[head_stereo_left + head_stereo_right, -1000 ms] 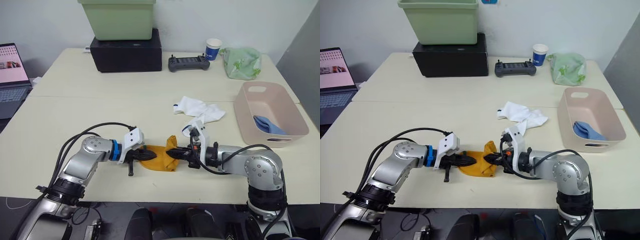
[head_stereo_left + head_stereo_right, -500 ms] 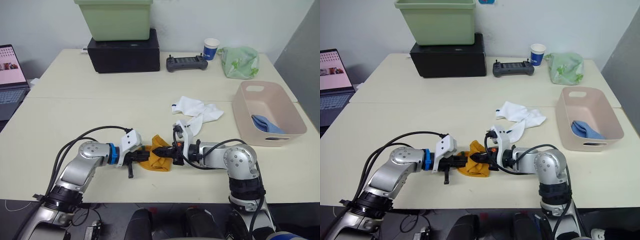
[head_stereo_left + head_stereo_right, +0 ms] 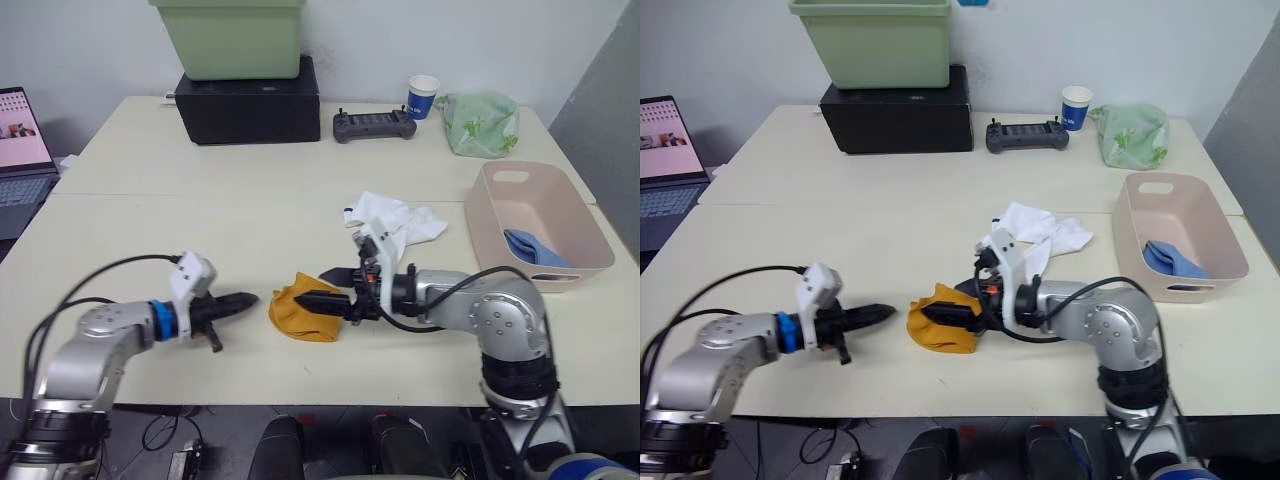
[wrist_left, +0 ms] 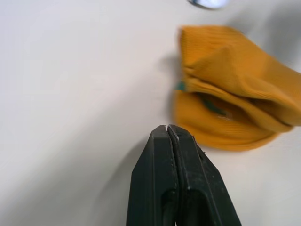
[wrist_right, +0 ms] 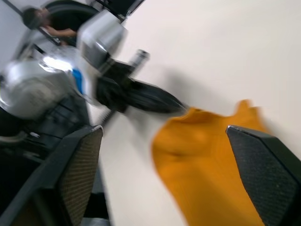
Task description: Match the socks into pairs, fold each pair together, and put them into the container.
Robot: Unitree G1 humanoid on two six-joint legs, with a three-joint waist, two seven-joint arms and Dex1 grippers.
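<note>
Sock sorting, second pair of three in hand.
I see blue socks (image 3: 537, 248) in the container (image 3: 497, 232); my spread right gripper (image 3: 322, 287) straddles the folded mustard pair (image 3: 303, 312), left gripper (image 3: 243, 299) pressed together nearby; white socks (image 3: 394, 218) remain.

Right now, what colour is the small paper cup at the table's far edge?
Blue with a white rim, clearest in the right eye view.

Light was bright, even and soft, apparently from overhead, leaving only faint shadows on the bench (image 3: 300, 220). The head views were sharp, with motion blur on the left arm at lower left. The right wrist view was heavily smeared; the left wrist view was soft around the orange sock (image 4: 230, 110).
</note>
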